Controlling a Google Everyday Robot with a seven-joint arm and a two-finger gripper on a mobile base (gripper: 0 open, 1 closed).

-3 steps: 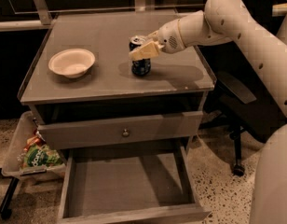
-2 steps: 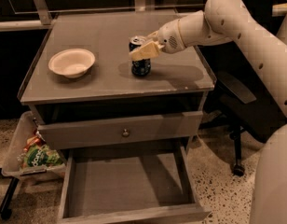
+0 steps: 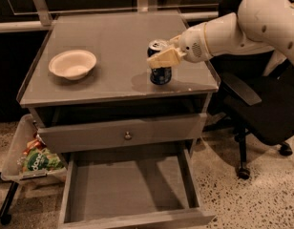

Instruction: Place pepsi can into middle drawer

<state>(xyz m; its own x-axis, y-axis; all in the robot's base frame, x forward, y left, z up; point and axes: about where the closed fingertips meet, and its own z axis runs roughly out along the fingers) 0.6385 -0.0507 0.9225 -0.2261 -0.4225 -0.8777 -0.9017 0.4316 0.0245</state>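
The pepsi can (image 3: 160, 74), dark blue with a silver top, is upright over the right part of the cabinet top (image 3: 109, 42). My gripper (image 3: 162, 58) reaches in from the right, and its cream fingers (image 3: 159, 60) are closed across the can's upper half. A shadow lies on the top just left of the can. The middle drawer (image 3: 130, 190) is pulled out below, toward the front, and its grey floor is bare. It lies lower than the can and nearer the camera.
A white bowl (image 3: 72, 64) sits on the left of the cabinet top. A closed drawer front with a round knob (image 3: 128, 135) is above the open drawer. A bin of snack bags (image 3: 35, 159) stands at the left, a black office chair (image 3: 261, 109) at the right.
The can, with my gripper on it, has shifted right and toward the front edge of the cabinet top. The bowl and the drawers have not moved.
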